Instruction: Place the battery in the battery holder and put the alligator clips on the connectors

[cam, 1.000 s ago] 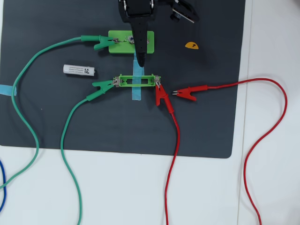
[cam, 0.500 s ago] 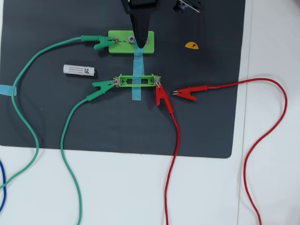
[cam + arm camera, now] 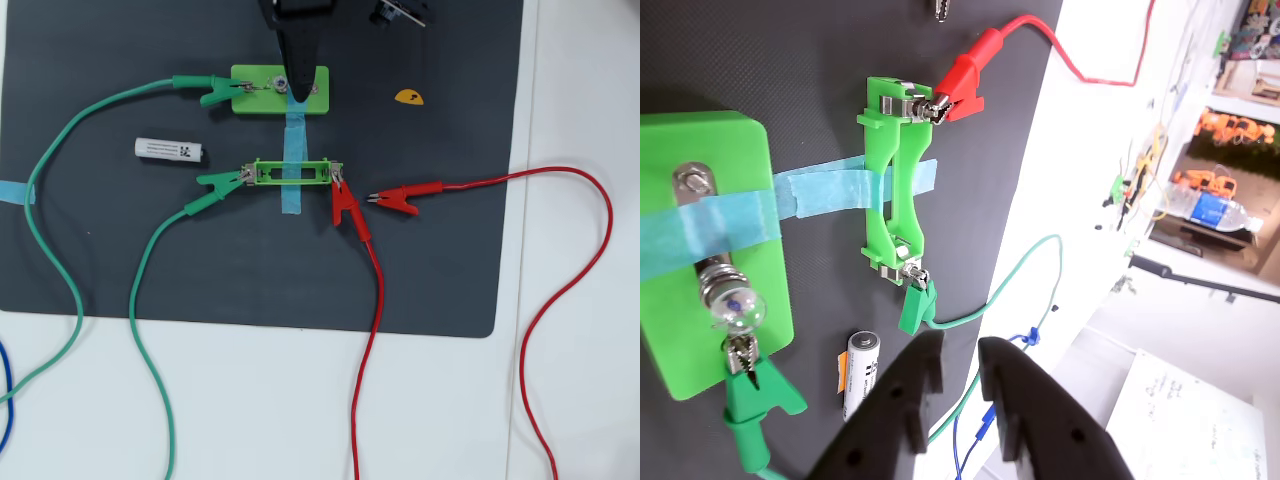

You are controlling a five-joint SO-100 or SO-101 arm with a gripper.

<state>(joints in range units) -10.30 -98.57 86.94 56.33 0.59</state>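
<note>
Hand [image 3: 958,375] slightly parted — hovering over the green plate [image 3: 250,90].

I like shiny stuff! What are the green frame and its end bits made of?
The green frame looks like plastic: bright, even colour, matte with soft gloss. The tabs at its ends look like metal: silvery and gleaming. The red clip wears a smooth sleeve, probably rubbery.

The pincer [image 3: 958,372] is matte black plastic, two chunky tapered fingers [image 3: 902,400] with stepped, notched tips.
</note>
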